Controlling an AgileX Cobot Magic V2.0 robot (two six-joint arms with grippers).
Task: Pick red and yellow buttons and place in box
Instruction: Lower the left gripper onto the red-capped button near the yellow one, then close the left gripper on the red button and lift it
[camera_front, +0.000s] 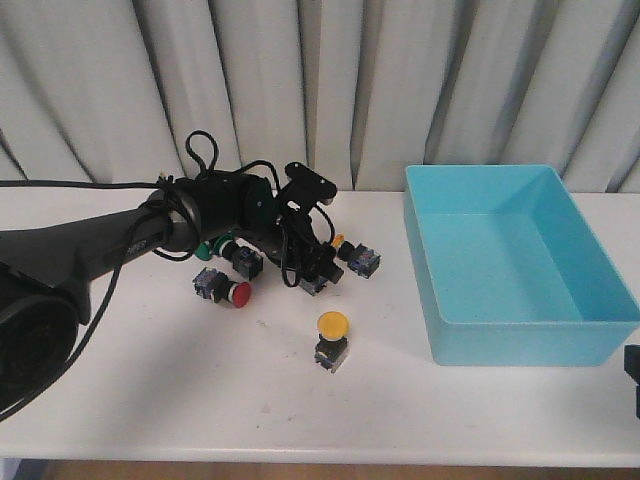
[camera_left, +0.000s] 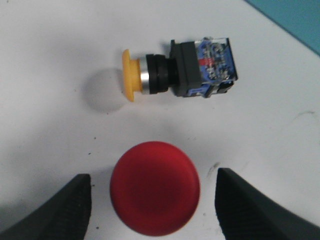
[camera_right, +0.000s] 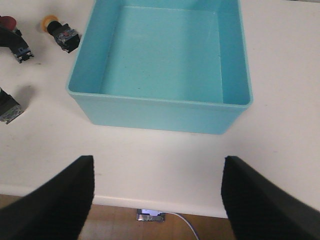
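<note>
My left gripper (camera_front: 316, 268) is open over a group of buttons at mid-table. In the left wrist view (camera_left: 153, 176) its jaws stand either side of an upright red button (camera_left: 155, 187) without touching it. A yellow button (camera_left: 131, 75) lies on its side just beyond it, also in the front view (camera_front: 341, 242). Another yellow button (camera_front: 332, 325) stands upright nearer the front edge. A second red button (camera_front: 238, 293) lies on its side to the left. The turquoise box (camera_front: 430, 270) stands at the right, empty (camera_right: 82, 92). My right gripper (camera_right: 157, 200) is open and empty above the table's front edge, before the box.
A green-capped switch (camera_front: 214, 247) and a black-bodied one (camera_front: 246, 262) lie beside the left arm (camera_front: 120, 240). The left arm's cables loop above them. A curtain hangs behind the table. The floor shows below the front edge in the right wrist view.
</note>
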